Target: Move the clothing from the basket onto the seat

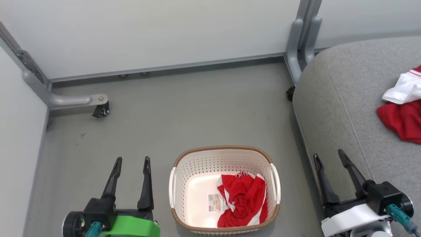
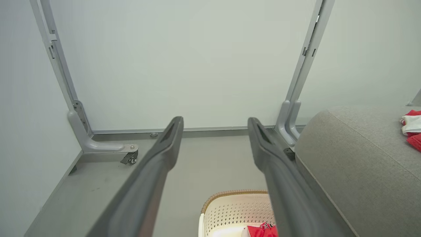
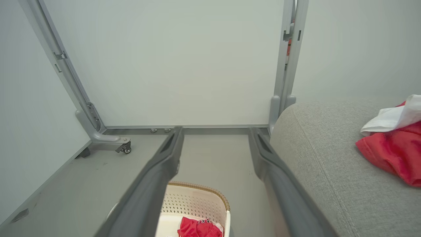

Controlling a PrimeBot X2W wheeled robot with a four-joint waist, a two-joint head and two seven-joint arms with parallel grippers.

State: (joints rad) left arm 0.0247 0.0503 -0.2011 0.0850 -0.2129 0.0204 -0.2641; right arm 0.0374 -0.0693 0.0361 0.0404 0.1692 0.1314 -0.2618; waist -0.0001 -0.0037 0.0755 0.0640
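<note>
The cream basket [image 1: 184, 171] with a brown rim stands on the grey floor between my arms. A crumpled red and white garment [image 1: 243, 197] lies in its right half; the paper label [image 1: 215, 202] shows on the bare bottom. A second red and white garment [image 1: 403, 108] rests on the grey seat [image 1: 342, 98] at the right. My left gripper [image 1: 132, 160] is open, left of the basket, holding nothing. Over the seat's left edge my right gripper [image 1: 329, 154] is open too. The basket [image 3: 197, 204] and the seat garment [image 3: 391, 148] show in the right wrist view, the seat [image 2: 355, 158] in the left one.
Pale partition panels close off the back and left. Their grey metal feet with castors [image 1: 100, 110] stand on the floor at the back left, and a double post [image 1: 301, 42] stands by the seat's back corner. Bare grey floor [image 1: 197, 108] lies beyond the basket.
</note>
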